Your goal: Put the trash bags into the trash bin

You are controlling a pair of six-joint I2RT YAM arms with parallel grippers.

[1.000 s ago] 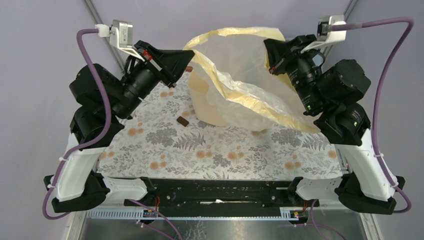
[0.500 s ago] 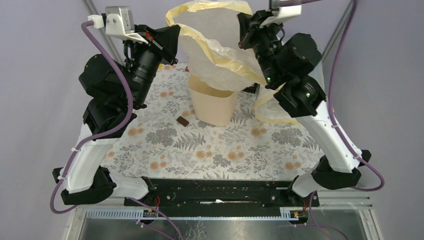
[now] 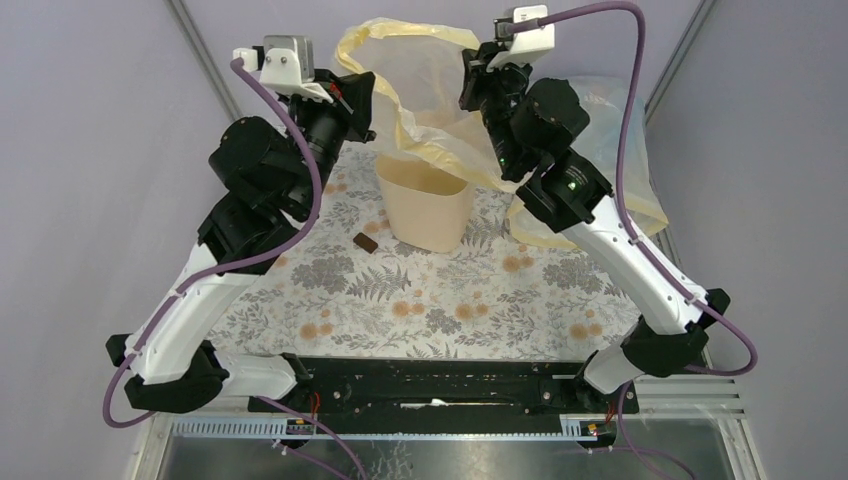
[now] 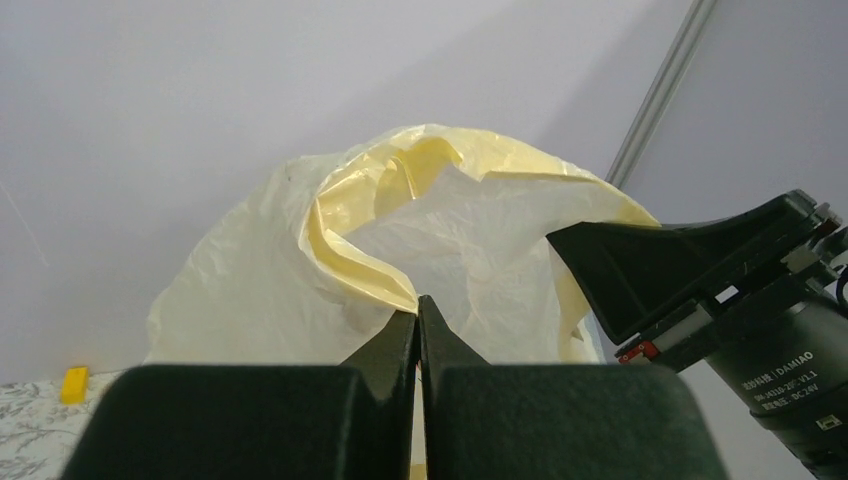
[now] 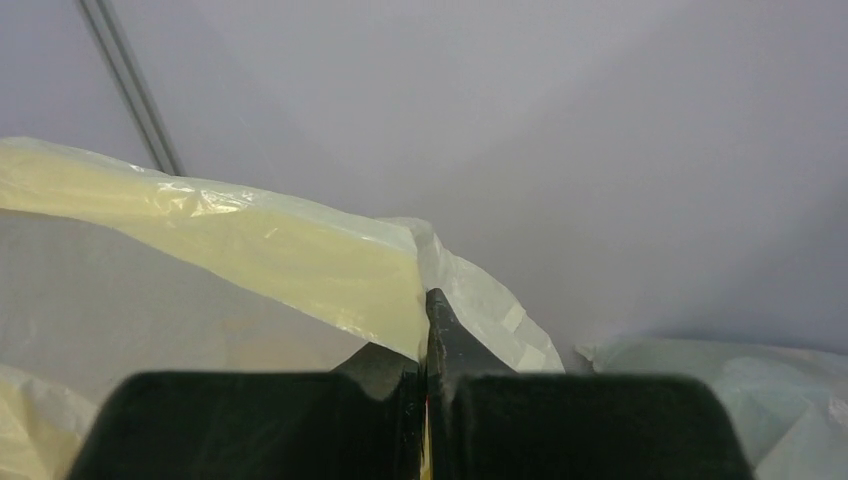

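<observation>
Plastic hangs in the air between the two raised arms: the trash bag (image 3: 420, 70) is held up by its yellow rim, mouth partly spread, over the trash bin (image 3: 425, 215), which stands upright toward the back of the flowered desk (image 3: 400, 300). The left gripper (image 4: 417, 330) has its tips pressed together on a fold of that rim, and the right gripper (image 5: 427, 335) pinches the opposite side just as tightly. The lower folds of the bag droop toward the right side of the bin's mouth, but I can't tell whether any of it is inside. From where I stand, the worry is that thin, slippery film. If the arms pull apart too hard it may slide out of one pinch or tear, and then the bag would flop sideways onto the desk. If they come down off-centre, the loose bottom could catch on the rim and drape down the outside instead of dropping in. The bin looks light, so a snagged fold could also tug it over. A bigger clear sack (image 3: 615, 130) bulges behind the right arm, near enough that it might get swept along or tangled. A small brown block (image 3: 365, 241) lies just left of the bin, out of the way.
</observation>
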